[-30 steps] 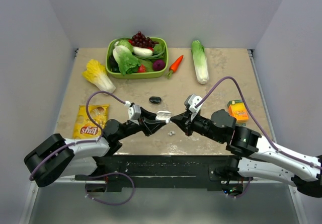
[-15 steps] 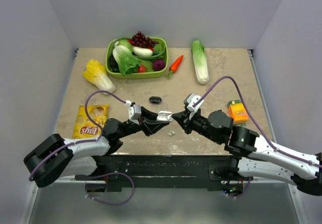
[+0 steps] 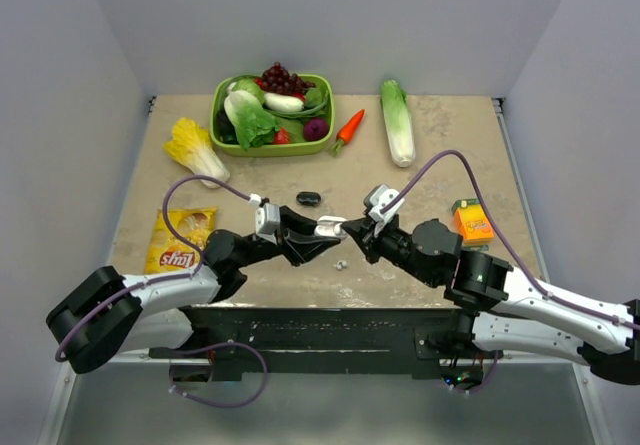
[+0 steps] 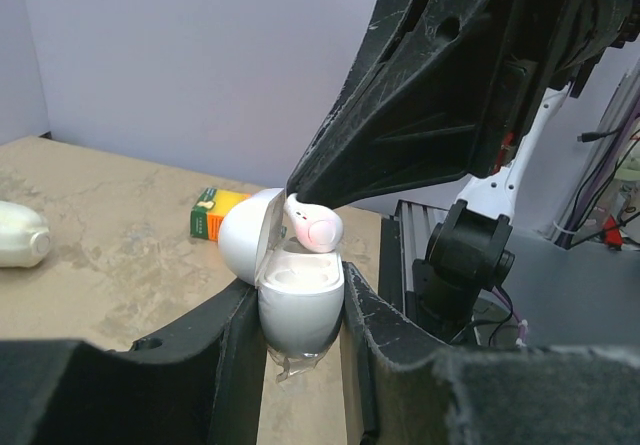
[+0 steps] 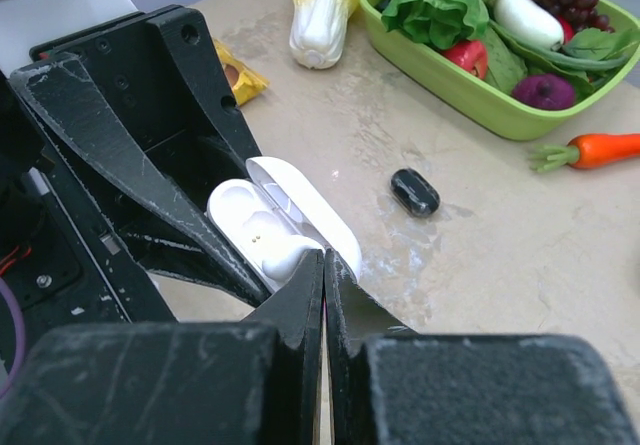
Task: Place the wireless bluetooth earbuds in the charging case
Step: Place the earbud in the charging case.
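My left gripper (image 3: pixel 316 237) is shut on the white charging case (image 3: pixel 328 229) and holds it off the table with the lid open. In the left wrist view the case (image 4: pixel 300 315) stands upright between my fingers. My right gripper (image 3: pixel 346 231) is shut on one white earbud (image 4: pixel 316 227) at its fingertips, right over the case's open slots. In the right wrist view that earbud (image 5: pixel 286 256) sits at the near slot of the case (image 5: pixel 250 215), just ahead of my right gripper (image 5: pixel 324 263). A second earbud (image 3: pixel 341 264) lies on the table below.
A small black oval object (image 3: pixel 308 199) lies just behind the grippers. A green basket (image 3: pixel 225 123) of vegetables, a carrot (image 3: pixel 348 128) and cabbages stand at the back. A chips bag (image 3: pixel 180 241) lies left and a juice box (image 3: pixel 472 220) right.
My right gripper has moved a little toward the back with the earbud, closing onto the open case. The left gripper has shifted slightly with the case. The loose earbud has not moved.
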You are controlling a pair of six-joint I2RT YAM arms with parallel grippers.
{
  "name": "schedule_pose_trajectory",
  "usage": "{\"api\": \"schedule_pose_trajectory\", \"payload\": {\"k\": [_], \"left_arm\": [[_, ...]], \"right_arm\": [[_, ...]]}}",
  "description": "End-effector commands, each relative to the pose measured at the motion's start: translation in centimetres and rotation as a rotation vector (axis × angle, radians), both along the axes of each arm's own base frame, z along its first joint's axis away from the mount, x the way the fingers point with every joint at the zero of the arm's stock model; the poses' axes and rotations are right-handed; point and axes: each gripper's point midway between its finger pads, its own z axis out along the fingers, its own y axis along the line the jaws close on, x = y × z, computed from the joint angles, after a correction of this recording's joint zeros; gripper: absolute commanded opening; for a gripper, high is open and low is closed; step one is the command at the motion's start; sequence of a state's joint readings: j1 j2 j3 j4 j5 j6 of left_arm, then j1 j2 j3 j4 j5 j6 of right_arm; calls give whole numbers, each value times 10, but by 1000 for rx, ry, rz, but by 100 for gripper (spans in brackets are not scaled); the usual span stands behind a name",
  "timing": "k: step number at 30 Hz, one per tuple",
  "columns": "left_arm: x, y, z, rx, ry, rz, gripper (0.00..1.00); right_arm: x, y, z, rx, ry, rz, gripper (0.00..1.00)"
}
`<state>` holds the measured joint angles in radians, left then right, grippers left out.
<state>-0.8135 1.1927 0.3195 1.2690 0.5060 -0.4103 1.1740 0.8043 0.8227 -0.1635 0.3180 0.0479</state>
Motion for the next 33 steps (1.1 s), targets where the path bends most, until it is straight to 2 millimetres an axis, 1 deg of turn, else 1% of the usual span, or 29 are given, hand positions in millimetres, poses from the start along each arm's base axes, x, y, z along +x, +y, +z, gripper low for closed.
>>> {"api": "schedule_pose_trajectory", "payload": {"k": [1,6,9,14,25,33], "left_arm": [[-22,22,100,-291,-303,-10,0],[-18,21,109,-296,-324,-9,0],[-16,23,112,-300,-331,-1,0],[-10,23,111,-294,-318,19,0],[0,22,112,-301,-279,54,0],[5,22,115,-303,-259,66,0]], "right_arm": [[4,1,41,67,-76,-21,0],[8,-4,63,89,-128,-41,0],[9,-5,68,86,-138,-46,0],[9,-10,75,112,-151,-58,0],[13,-15,78,119,-179,-95,0],[16,-13,71,99,-181,-112,0]]}}
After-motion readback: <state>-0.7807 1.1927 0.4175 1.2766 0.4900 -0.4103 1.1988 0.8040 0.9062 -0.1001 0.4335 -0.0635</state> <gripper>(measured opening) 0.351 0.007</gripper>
